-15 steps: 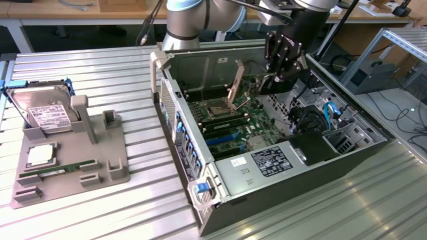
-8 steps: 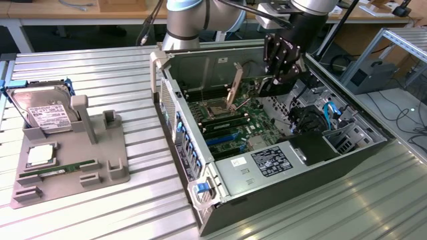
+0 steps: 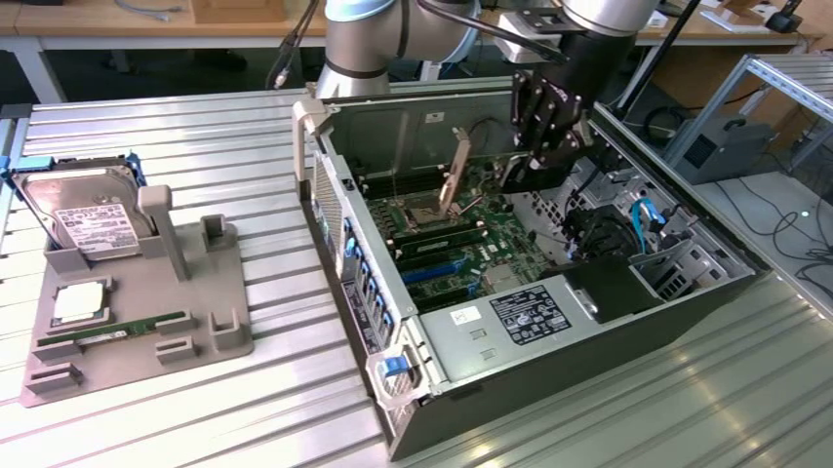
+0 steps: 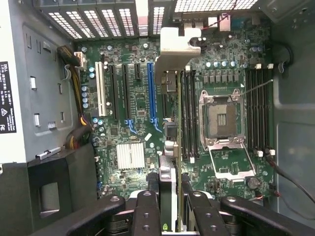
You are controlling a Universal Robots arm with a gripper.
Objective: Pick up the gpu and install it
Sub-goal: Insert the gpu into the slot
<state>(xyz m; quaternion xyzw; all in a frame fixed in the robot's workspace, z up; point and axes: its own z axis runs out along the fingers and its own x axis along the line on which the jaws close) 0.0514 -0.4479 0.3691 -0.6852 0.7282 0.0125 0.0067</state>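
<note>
Gpu point(image 4: 168, 172) sits clamped edge-on in the hand point(image 4: 171, 201), wrist view revealing motherboard point(image 4: 226, 167) beneath

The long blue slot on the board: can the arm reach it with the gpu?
Probably yes: the case lies open, the long blue slot is empty, and the fingers hold the gpu nearby.

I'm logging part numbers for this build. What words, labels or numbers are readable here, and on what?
No text can be read in either view.
White label on the hard drive: print too small to read.
Black-and-white label on the grey cover inside the case: blurred.
Label on the pale panel beside the motherboard: print too small.
gpu: no print visible.
</note>
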